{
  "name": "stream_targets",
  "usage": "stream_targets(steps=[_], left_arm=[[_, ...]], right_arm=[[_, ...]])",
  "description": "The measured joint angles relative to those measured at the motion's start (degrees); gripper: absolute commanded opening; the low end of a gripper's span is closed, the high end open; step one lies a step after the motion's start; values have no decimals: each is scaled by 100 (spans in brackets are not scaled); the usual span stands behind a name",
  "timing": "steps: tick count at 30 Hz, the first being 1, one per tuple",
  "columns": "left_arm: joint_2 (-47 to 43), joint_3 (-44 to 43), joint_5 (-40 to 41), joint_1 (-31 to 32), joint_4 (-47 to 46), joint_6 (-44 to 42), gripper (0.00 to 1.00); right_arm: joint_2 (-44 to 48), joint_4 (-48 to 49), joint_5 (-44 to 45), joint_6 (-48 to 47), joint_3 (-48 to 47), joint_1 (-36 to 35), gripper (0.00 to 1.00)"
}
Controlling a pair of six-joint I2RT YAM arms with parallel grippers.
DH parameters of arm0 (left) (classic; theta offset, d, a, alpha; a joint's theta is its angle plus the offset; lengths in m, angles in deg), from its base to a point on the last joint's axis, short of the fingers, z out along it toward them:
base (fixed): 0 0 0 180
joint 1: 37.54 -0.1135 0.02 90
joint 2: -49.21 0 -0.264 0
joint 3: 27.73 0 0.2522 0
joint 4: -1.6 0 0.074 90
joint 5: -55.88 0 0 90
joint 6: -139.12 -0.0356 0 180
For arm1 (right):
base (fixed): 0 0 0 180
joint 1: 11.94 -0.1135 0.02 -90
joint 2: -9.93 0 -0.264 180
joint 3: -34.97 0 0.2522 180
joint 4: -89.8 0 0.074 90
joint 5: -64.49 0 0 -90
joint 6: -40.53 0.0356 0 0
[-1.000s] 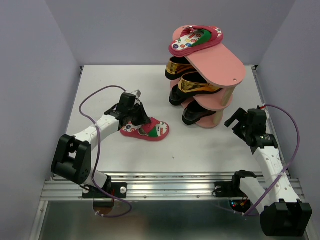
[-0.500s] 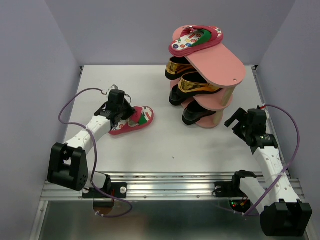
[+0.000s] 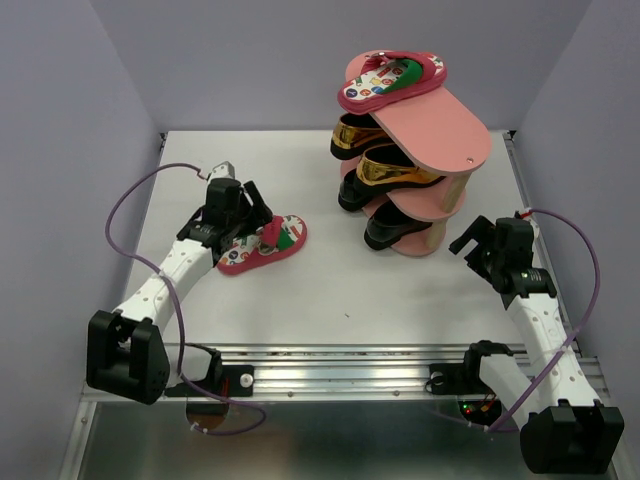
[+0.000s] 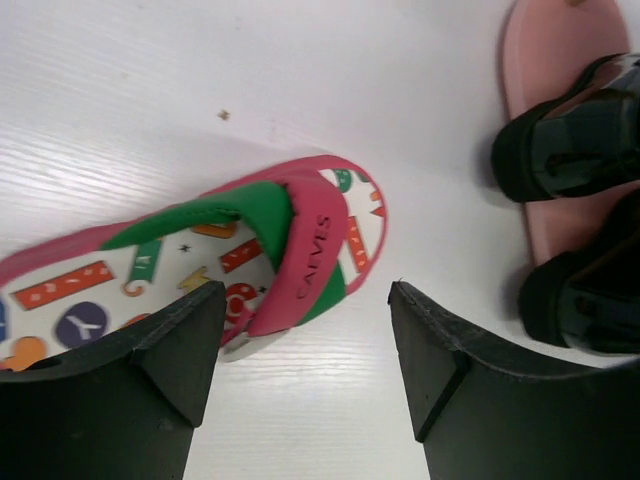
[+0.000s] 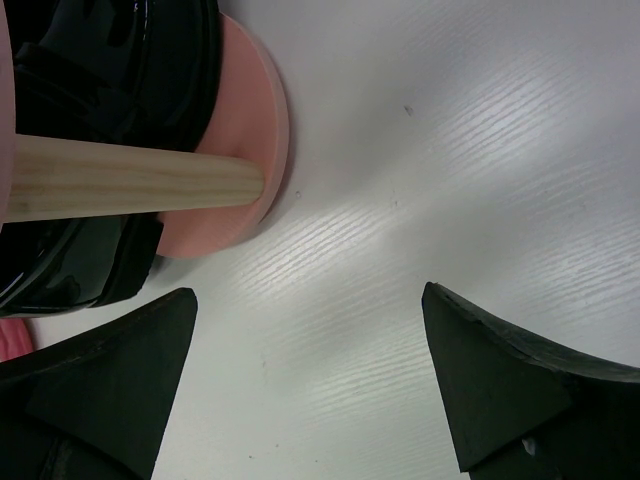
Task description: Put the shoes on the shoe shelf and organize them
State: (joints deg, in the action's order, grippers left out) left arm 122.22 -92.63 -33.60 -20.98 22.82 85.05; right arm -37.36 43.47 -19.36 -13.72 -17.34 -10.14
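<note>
Shoes first: one flip-flop (image 3: pixel 262 243) lies flat on the table (image 3: pixel 400 290), left of the shelf (image 3: pixel 455 135) and well apart from it. The other five shoes are on the shelf.

A second ago this flip-flop lay nearer the middle with its toe pointing right. It has since gone left and turned, toe now up and to the right, and has not moved in the last half second. The left arm's base has swung further left and the arm has stretched out straighter. The right arm has not moved.

The left claw (image 3: pixel 262 222) stands wide open over the flip-flop's strap end. In the wrist view (image 4: pixel 305 300) one finger overlaps the printed footbed (image 4: pixel 250 250) and the other is over bare table. I cannot tell whether it touches. The right claw (image 3: pixel 470 240) is also wide open, holding nothing, just right of the shelf's bottom board and clear of it.

The second flip-flop (image 3: pixel 390 80) sits on the far-left end of the top board, overhanging its rim, and the near-right half of that board is bare. Gold loafers (image 3: pixel 395 165) fill the middle tier and black loafers (image 3: pixel 395 225) the bottom. Open table runs between the loose flip-flop and the shelf, and it lies well in from the table's left edge.
</note>
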Motion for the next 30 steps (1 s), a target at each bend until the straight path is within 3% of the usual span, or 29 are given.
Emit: stream_targets(steps=[4,7,8,10,11,12,13,14,20,21,23,24,26,27,28,30], left_arm=[[-105,-44,234,-15,376,-715,90],[186,-42,-151,-15,518,-1054,89],[269,-26,-243,-15,509,-1097,85],[520,37,-599,-13,472,-1165,62],[632,103,-837,-9,407,-1211,31],[702,136,-942,-4,380,-1178,30],[767,181,-1073,0,339,-1180,7],[846,247,-1274,0,254,-1176,0],[953,212,-2107,247,-114,-1021,0],[953,190,-2186,299,-146,-988,0],[953,146,-2297,367,-197,-935,17],[951,127,-2302,382,-205,-925,35],[951,94,-2275,424,-203,-940,53],[953,79,-2258,446,-186,-909,68],[951,72,-2240,466,-181,-931,77],[953,4,-1985,605,-114,-968,83]], right_arm=[[-4,2,-17,2,2,0,100],[-22,2,-28,4,2,0,100],[-31,4,-31,4,2,0,100],[-33,2,-37,4,2,0,100],[-31,2,-35,2,2,0,100],[-26,2,-35,2,2,0,100],[-22,2,-33,2,2,0,100],[-20,0,-33,2,2,0,100],[7,0,-33,4,2,0,100],[7,0,-33,4,2,0,100],[7,0,-33,4,2,0,100],[7,0,-33,4,2,0,100],[7,0,-33,4,2,0,100],[7,0,-33,4,2,0,100],[7,0,-33,4,2,0,100],[7,0,-33,4,2,0,100]])
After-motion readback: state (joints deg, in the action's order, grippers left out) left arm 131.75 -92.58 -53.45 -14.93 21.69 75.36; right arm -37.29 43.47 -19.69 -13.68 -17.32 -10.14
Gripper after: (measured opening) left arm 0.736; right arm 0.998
